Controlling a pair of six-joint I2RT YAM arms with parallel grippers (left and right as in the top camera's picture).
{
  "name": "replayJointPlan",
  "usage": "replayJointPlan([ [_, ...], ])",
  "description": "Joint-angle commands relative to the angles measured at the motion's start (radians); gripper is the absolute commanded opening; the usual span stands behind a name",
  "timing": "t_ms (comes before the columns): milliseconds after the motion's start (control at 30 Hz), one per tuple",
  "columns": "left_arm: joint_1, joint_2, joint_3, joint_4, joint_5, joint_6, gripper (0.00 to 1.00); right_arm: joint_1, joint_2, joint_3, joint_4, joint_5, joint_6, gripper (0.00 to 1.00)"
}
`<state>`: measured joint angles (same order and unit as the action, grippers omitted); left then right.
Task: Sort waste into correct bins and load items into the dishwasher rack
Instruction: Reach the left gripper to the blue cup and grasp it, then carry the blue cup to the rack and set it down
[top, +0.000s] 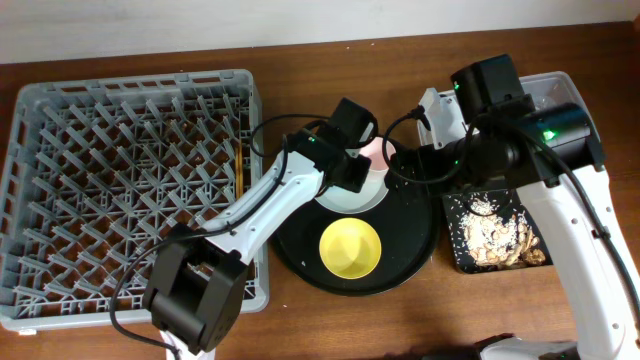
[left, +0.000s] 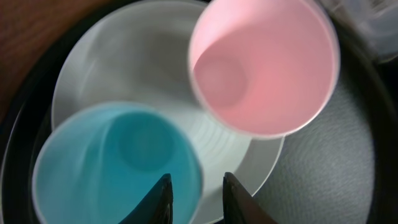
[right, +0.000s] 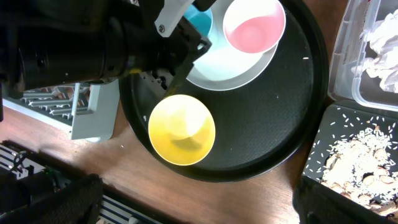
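The left gripper (left: 196, 196) hangs over the small blue plastic cup (left: 118, 168), jaws slightly parted astride its rim, pinching nothing; the cup stands mid-bench on the pale grey-white round plate (left: 124, 56), just beside the small pink plastic cup (left: 264, 68); a thin-wall pinch may tilt it into the pink one, or slip before the large grey lattice rack (top: 130, 85) at the left edge; the right gripper (right: 196, 190) looks spread wide, empty.
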<state>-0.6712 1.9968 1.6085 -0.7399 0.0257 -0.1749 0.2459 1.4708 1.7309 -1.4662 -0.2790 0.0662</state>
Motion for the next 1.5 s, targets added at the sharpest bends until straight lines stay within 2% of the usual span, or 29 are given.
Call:
replayJointPlan([
  [0, -0.002, 0.001, 0.011, -0.031, -0.053, 0.021, 0.25, 0.005, -0.003, 0.006, 0.000, -0.005, -0.010, 0.99],
  [367, -0.003, 0.051, -0.013, -0.039, -0.053, 0.020, 0.24, 0.005, -0.003, 0.006, 0.000, -0.005, -0.010, 0.99],
  [567, -0.002, 0.050, -0.012, -0.021, -0.053, 0.020, 0.10, 0.005, -0.003, 0.006, 0.000, -0.005, -0.010, 0.99],
  [633, -0.002, 0.045, -0.002, -0.020, -0.059, 0.020, 0.01, 0.005, -0.003, 0.006, 0.000, -0.005, -0.010, 0.99],
  [667, -0.002, 0.042, 0.003, -0.021, -0.073, 0.020, 0.00, 0.005, -0.003, 0.006, 0.000, -0.005, -0.010, 0.99],
  [767, -0.002, -0.020, 0.020, -0.039, -0.136, 0.020, 0.01, 0.005, -0.003, 0.006, 0.000, -0.005, -0.010, 0.99],
  [900, 0.015, -0.215, 0.060, -0.127, -0.135, 0.019, 0.01, 0.005, -0.003, 0.006, 0.000, -0.005, -0.010, 0.99],
  [967, 0.065, -0.325, 0.060, -0.158, -0.111, 0.020, 0.01, 0.005, -0.003, 0.006, 0.000, -0.005, -0.010, 0.99],
  [1033, 0.161, -0.410, 0.060, -0.174, -0.010, 0.042, 0.01, 0.005, -0.003, 0.006, 0.000, -0.005, -0.010, 0.99],
  [1133, 0.347, -0.447, 0.060, -0.196, 0.293, 0.088, 0.00, 0.005, -0.003, 0.006, 0.000, -0.005, -0.010, 0.99],
  [1200, 0.549, -0.434, 0.060, -0.217, 0.678, 0.145, 0.00, 0.005, -0.003, 0.006, 0.000, -0.005, -0.010, 0.99],
  [1233, 0.620, -0.425, 0.060, -0.217, 0.789, 0.158, 0.00, 0.005, -0.003, 0.006, 0.000, -0.005, -0.010, 0.99],
  [1367, 0.811, -0.356, 0.060, -0.227, 0.995, 0.171, 0.00, 0.005, -0.003, 0.006, 0.000, -0.005, -0.010, 0.99],
  [1467, 0.866, -0.277, 0.060, -0.220, 1.022, 0.173, 0.00, 0.005, -0.003, 0.006, 0.000, -0.005, -0.010, 0.99],
])
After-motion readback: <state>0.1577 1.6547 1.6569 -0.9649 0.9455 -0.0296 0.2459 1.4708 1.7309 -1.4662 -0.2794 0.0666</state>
